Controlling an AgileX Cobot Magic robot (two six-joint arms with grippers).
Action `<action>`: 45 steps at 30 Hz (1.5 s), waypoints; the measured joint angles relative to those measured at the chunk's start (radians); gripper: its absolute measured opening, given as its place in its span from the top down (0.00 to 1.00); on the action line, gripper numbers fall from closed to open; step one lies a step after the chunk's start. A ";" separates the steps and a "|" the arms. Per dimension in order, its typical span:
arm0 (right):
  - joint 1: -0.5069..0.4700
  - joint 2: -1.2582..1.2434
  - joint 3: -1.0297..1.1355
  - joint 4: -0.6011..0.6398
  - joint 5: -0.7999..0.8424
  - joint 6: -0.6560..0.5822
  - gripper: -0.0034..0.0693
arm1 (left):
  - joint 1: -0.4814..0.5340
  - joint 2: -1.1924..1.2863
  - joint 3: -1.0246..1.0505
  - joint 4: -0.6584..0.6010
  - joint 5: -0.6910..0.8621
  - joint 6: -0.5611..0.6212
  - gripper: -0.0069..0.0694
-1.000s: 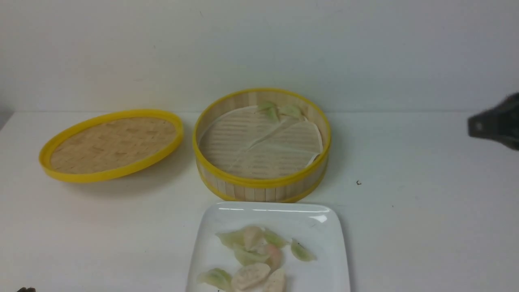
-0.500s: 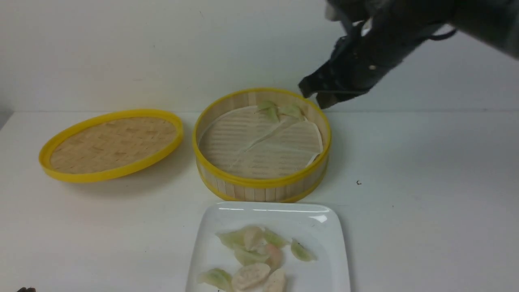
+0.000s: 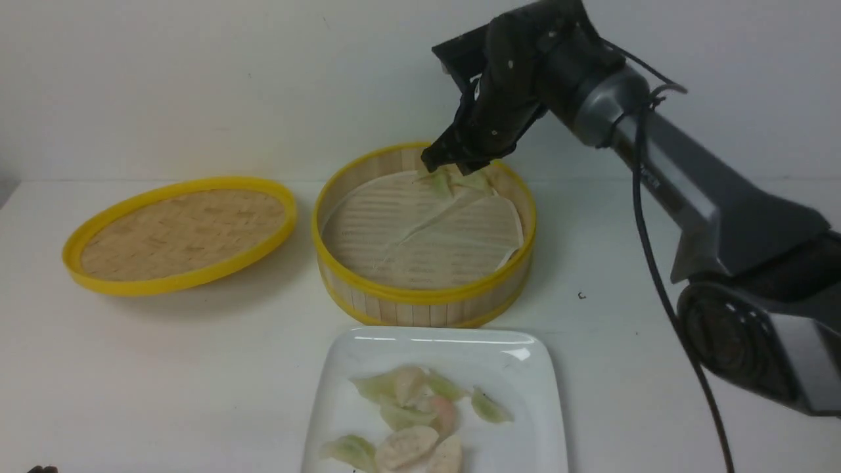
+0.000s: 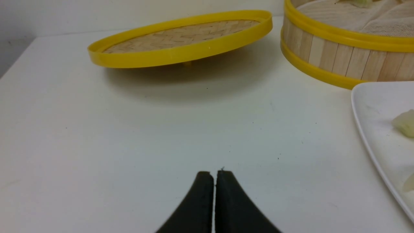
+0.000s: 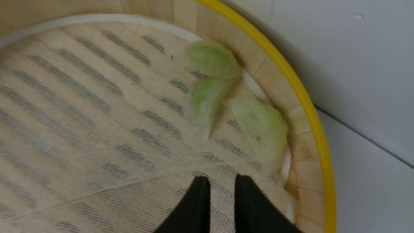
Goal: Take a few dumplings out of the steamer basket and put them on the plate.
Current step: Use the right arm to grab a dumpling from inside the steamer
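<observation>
White table, matte surface. Three things directly on it. Left: flat woven lid, yellow rim, tilted, one edge lifted off surface, shadow beneath. Centre: steamer basket, just beside lid, narrow gap between. Near side: square white plate, far edge close to basket wall, touching or not unclear. Tiny dark speck right of basket

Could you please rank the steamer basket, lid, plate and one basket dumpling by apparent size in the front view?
Largest, unranked: steamer basket and lid, alike in width.
Unsure: plate, similar but nearest the camera and cropped.
Smallest: dumpling in the basket, clearly.
</observation>
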 joint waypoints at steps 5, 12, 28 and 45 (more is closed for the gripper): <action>-0.012 0.029 -0.008 -0.027 0.003 0.006 0.60 | 0.000 0.000 0.000 0.000 0.000 0.000 0.92; -0.034 0.068 -0.008 -0.029 -0.011 0.023 0.47 | 0.000 0.000 0.000 0.000 0.001 0.000 0.92; -0.037 0.140 -0.013 -0.024 -0.178 0.018 0.46 | 0.000 0.000 0.000 0.000 0.002 0.000 0.92; -0.057 0.034 -0.013 0.012 0.000 -0.047 0.72 | 0.000 0.000 0.000 0.000 0.002 0.000 0.92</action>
